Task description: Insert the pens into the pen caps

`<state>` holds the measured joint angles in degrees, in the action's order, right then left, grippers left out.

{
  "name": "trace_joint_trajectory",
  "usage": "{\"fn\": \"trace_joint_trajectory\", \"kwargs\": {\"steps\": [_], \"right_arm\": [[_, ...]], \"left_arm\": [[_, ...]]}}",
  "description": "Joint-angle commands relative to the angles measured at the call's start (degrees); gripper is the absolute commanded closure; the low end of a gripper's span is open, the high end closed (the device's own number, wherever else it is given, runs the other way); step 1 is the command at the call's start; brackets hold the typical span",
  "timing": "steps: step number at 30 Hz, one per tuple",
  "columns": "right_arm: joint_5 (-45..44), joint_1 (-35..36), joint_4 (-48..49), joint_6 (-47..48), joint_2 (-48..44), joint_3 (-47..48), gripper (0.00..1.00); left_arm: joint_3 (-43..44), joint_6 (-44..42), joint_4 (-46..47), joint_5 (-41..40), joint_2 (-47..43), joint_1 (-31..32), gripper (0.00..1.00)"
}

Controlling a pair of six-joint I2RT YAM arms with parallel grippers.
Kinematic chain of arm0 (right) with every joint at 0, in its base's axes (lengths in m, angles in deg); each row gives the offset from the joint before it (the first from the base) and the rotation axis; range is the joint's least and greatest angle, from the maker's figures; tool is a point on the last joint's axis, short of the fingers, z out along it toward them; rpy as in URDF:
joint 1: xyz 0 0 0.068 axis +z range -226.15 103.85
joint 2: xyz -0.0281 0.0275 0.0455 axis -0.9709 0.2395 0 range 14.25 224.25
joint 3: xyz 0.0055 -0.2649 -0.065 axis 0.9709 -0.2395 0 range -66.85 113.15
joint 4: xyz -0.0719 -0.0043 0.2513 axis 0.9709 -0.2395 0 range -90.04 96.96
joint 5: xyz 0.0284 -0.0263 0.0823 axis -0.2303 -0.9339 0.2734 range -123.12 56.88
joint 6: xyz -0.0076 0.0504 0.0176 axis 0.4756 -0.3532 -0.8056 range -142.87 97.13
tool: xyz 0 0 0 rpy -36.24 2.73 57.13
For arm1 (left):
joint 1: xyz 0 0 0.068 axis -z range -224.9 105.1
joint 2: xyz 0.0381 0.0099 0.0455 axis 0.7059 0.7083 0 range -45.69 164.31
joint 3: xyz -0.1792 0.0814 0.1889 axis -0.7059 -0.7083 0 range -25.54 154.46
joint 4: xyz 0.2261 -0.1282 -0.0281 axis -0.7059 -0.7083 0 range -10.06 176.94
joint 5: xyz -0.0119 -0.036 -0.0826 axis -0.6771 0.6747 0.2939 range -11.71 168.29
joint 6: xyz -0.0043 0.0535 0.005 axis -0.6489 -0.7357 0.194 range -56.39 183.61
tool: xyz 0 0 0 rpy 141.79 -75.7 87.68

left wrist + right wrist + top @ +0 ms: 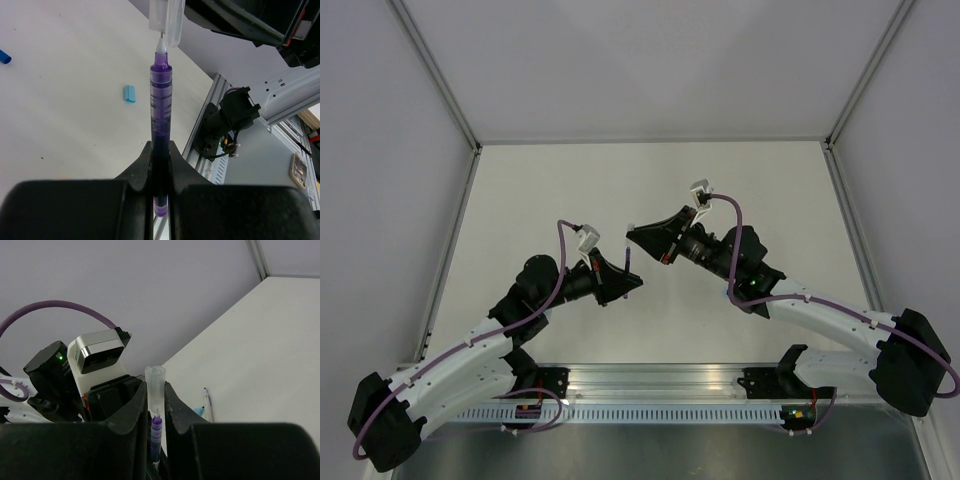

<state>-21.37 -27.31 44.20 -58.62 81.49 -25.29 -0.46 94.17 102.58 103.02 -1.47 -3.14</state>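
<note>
Clamped tight in the left hand (160,148): a slim purple see-through plastic pen (161,105), running straight up the middle of the left wrist view, white tip uppermost. Right at that tip, top centre of the frame, a clear plastic tube-shaped pen cap (167,20), mouth touching the tip; impossible to tell whether the tip sits inside. Clenched on that cap: the right hand (155,386), cap upright at centre of the right wrist view, purple pen just below. Lying on the white bench (75,130), well apart from both hands: a short light blue cap stub (129,93) left of centre, a dark blue cap stub (4,56) at the left edge. Lower right, a small pale label (300,170), too blurred to read.
</note>
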Motion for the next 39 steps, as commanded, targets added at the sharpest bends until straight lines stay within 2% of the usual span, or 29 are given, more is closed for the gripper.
{"fn": "trace_joint_trajectory", "kwargs": {"steps": [1,11,21,35,36,39], "right_arm": [[-0.3,0.6,0.9,1.3,0.2,0.5,1.00],[-0.3,2.0,0.6,1.7,0.0,-1.2,1.00],[-0.6,3.7,-5.1,3.0,-1.0,-1.8,1.00],[-10.2,8.9,-4.6,1.7,-1.8,-4.7,1.00],[-10.3,9.1,-5.1,2.1,-1.8,-4.6,0.99],[-11.0,9.1,-7.2,2.5,-1.7,-3.2,0.87]], "left_arm": [[-0.2,0.8,2.5,1.5,-0.7,0.0,0.98],[-0.5,0.8,2.2,1.0,-1.4,0.0,0.98],[-0.6,0.7,1.7,-0.1,-2.4,0.0,0.98],[-0.1,0.1,-1.0,-4.2,-3.2,0.0,0.98],[0.0,-0.1,-1.6,-4.5,-3.1,0.0,0.98],[-0.1,-0.3,-1.2,-3.9,-3.1,0.0,0.98]]}}
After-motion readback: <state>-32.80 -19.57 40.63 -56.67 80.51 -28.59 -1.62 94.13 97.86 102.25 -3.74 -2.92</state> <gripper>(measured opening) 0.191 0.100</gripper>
